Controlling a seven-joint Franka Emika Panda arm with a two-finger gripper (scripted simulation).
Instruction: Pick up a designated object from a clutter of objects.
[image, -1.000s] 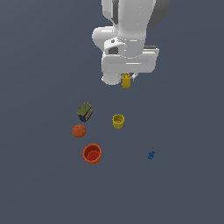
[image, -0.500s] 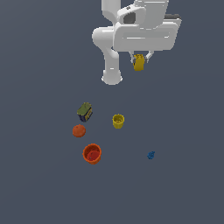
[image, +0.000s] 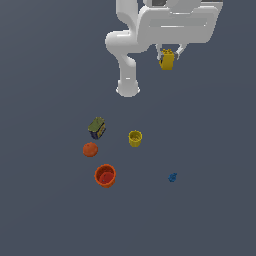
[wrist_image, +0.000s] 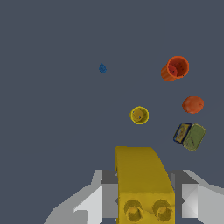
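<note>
- Gripper (image: 168, 56) sits high above the floor, jaws clamped on either side of the yellow block (image: 167, 60); wrist view confirms it, block (wrist_image: 143, 183) wedged between the grey fingers (wrist_image: 190, 199), studs facing the camera.
- Change over the last second: the hand has climbed and swung toward the exterior view's right, carrying the block with it. It was lower and closer to the arm's base column; now it hangs well clear of it.
- Block looks slightly tilted in the grasp, no sign of slipping.
- Rest of the clutter unmoved on the floor, well below and apart from the hand: olive-blue box (image: 97, 128), orange ball (image: 90, 149), red-orange cup (image: 105, 175), yellow cup (image: 135, 138), tiny blue piece (image: 172, 177).
- Same five show in the wrist view, far beneath the block.
- Judgement: the pick is effectively done; right object lifted, nothing else disturbed. What remains is holding the grip steady.
</note>
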